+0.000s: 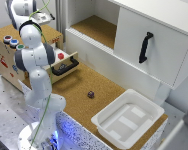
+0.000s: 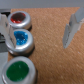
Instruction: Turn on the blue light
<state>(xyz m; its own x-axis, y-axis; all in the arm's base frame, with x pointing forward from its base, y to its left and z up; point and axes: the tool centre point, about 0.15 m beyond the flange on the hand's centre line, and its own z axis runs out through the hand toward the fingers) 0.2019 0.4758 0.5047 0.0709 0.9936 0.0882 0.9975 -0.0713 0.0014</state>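
Observation:
The blue light is a small round blue button with a silver rim, between a red button and a green button. In the exterior view the blue light sits on top of a wooden box at the exterior view's left, with the red button and green button beside it. My gripper is open and empty above the box top. One finger stands right beside the blue light and the other is over bare wood. The arm hides the gripper in the exterior view.
A wooden drawer with a black handle and a red block inside sticks out of the box. A small dark object lies on the cork table. There is a white bin at the front and a white cabinet with a black handle behind.

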